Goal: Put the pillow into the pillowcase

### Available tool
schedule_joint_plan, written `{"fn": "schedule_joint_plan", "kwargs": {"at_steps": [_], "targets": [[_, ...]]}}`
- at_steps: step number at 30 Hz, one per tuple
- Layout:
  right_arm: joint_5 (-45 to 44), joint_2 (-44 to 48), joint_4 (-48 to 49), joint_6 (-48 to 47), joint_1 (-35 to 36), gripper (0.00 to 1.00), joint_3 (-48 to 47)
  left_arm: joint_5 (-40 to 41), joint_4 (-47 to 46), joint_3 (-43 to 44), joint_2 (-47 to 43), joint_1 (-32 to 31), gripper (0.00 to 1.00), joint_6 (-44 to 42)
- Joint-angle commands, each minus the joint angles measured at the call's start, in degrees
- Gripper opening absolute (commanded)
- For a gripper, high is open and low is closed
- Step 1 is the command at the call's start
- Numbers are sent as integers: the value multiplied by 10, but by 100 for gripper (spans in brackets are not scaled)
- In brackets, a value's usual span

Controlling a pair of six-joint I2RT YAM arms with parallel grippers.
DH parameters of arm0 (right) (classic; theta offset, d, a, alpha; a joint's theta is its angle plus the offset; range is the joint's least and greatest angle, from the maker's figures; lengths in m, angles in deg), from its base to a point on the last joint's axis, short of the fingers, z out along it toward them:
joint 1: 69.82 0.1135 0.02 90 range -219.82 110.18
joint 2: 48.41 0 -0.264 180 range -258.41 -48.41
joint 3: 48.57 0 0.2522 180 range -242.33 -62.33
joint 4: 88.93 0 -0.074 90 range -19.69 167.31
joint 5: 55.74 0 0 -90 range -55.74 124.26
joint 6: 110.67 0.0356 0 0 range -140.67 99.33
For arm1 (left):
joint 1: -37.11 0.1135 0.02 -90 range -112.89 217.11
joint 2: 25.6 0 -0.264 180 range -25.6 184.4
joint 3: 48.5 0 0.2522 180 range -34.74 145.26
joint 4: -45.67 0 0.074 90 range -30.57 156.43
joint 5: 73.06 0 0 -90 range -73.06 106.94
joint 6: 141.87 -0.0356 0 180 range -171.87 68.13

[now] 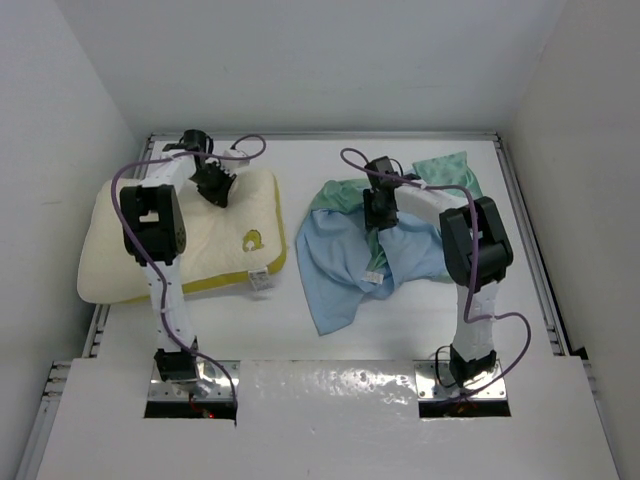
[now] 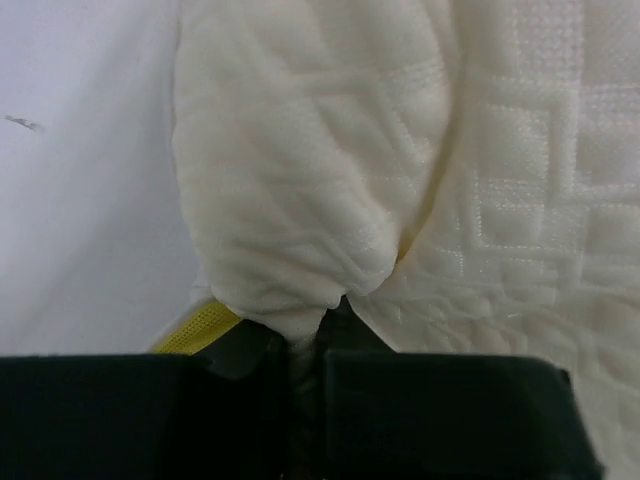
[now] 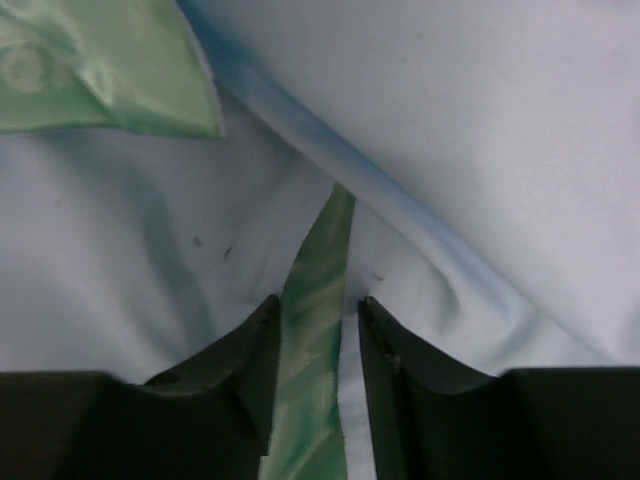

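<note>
From my overhead view, the pillow point(image 1: 185, 245) lies flat on the white table point(image 1: 300, 330), out at 9 o'clock from the table's middle. Its yellow edge band point(image 1: 235, 278) runs along the near side, and the small yellow logo point(image 1: 251, 240) sits toward its 4 o'clock corner. The left gripper point(image 1: 213, 185) is down on the pillow's far edge, at about 1 o'clock on the pillow. On the left wrist camera that gripper point(image 2: 310, 340) is clenched, its 2 fingers pressed together on a bunched pinch of the cream quilted cover, with a bit of yellow band showing at 7 o'clock of the pinch. The pillowcase point(image 1: 350, 260) lies crumpled at 3 o'clock from the table's middle, a narrow gap from the pillow. Its light blue inner side is mostly up and sea-green satin shows at its far edge. The right gripper point(image 1: 380, 210) is down on it near the middle. On the right wrist camera a green fold point(image 3: 315, 300) rises between the 2 fingers point(image 3: 250, 350). The fingers stand close on either side of it, but I cannot tell whether they actually bite the cloth.
</note>
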Motion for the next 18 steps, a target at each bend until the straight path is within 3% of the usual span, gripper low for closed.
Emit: {"fn": "schedule_joint_plan", "kwargs": {"at_steps": [1, 5, 9, 13, 16, 17, 18], "targets": [[-79, 0, 24, 31, -2, 35, -15, 30, -45, -81, 12, -4, 0, 39], [-72, -1, 11, 14, -3, 31, -16, 0, -59, -128, -118, -3, 0, 54], [-90, 11, 9, 15, -2, 34, 20, -30, -51, -108, -199, -9, 0, 123], [-75, -2, 39, 7, -7, 32, 42, -79, 19, -76, -279, -22, 0, 131], [-66, -34, 43, 8, -17, 21, 23, -116, 89, -53, -302, -38, 0, 141], [-80, -40, 34, 9, -18, 4, 14, -119, 102, -43, -305, -67, 0, 147], [-88, -42, 27, 9, -18, 0, 1, -123, 116, -36, -308, -82, 0, 148]]}}
